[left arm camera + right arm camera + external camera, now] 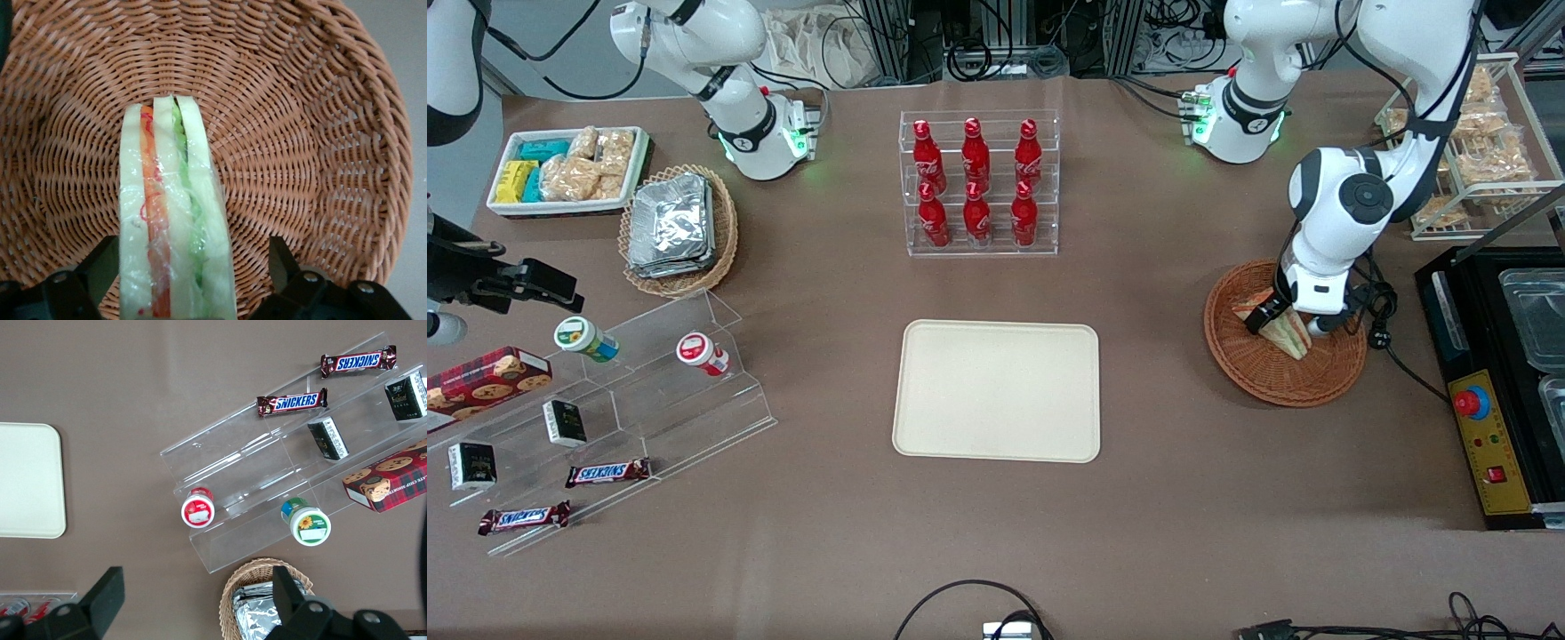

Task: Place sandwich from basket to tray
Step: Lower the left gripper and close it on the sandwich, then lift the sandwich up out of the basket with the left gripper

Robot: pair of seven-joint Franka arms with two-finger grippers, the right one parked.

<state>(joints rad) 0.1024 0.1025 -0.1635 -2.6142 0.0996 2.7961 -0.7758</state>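
The sandwich [170, 200], a plastic-wrapped wedge of pale bread with orange, red and green filling, stands on edge in the reddish-brown wicker basket [300, 133]. My left gripper [193, 263] is lowered into the basket and is open, straddling the sandwich. One finger [100, 263] sits close against the bread; the other finger [283, 257] stands apart from it with wicker showing between. In the front view the gripper [1288, 322] is over the sandwich [1288, 336] inside the basket [1263, 382]. The cream tray [996, 391] lies bare on the table, toward the parked arm from the basket.
A clear rack of red bottles [978, 182] stands farther from the front camera than the tray. A black machine with a red button [1489, 400] and a cable [1383, 333] lie beside the basket. A tan basket of foil packets [676, 231] and acrylic shelves [631, 391] sit toward the parked arm's end.
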